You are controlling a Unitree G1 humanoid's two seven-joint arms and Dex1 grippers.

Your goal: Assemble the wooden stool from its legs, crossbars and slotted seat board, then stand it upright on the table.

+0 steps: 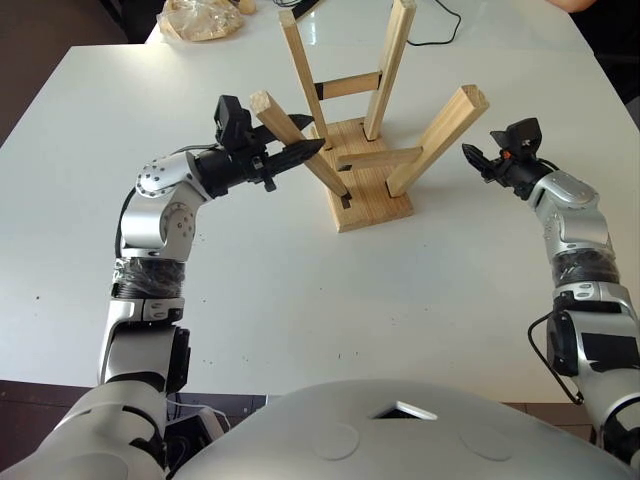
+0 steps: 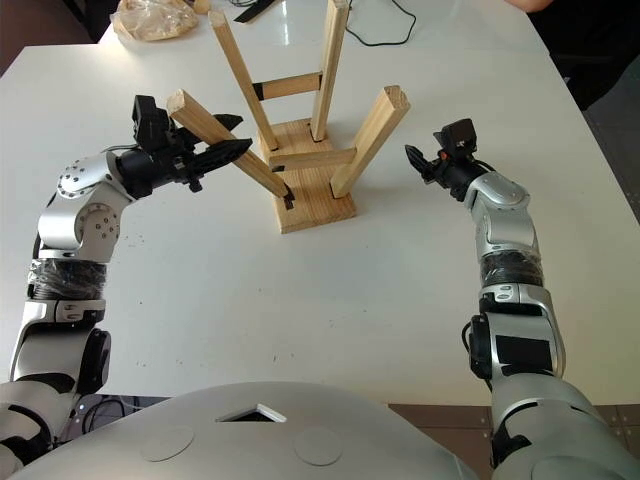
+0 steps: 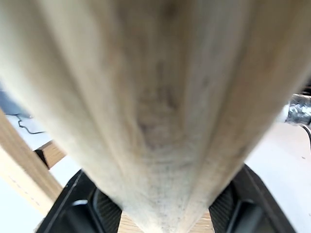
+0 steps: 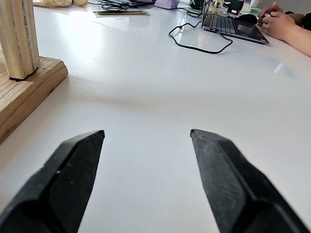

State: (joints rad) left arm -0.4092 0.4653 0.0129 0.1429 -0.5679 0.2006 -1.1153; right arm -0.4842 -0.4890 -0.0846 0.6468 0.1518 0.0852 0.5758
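The wooden stool stands upside down on the white table, its slotted seat board [image 1: 375, 207] lying flat and four legs pointing up. Two back legs [image 1: 303, 70] are joined by a crossbar [image 1: 350, 84]. A second crossbar [image 1: 378, 157] runs to the tilted right leg [image 1: 440, 140]. My left gripper [image 1: 305, 152] is shut on the leaning near-left leg [image 1: 285, 125], about halfway along it. That leg [image 3: 155, 111] lies close between the black fingers [image 3: 82, 208] in the left wrist view. My right gripper [image 1: 478, 158] hovers open just right of the right leg, holding nothing [image 4: 146, 133].
A crumpled bag [image 1: 205, 18] lies at the table's far left edge. A black cable [image 4: 194, 41] and a laptop [image 4: 233, 26] sit at the far right. Bare tabletop [image 1: 330, 310] stretches from the stool to the near edge.
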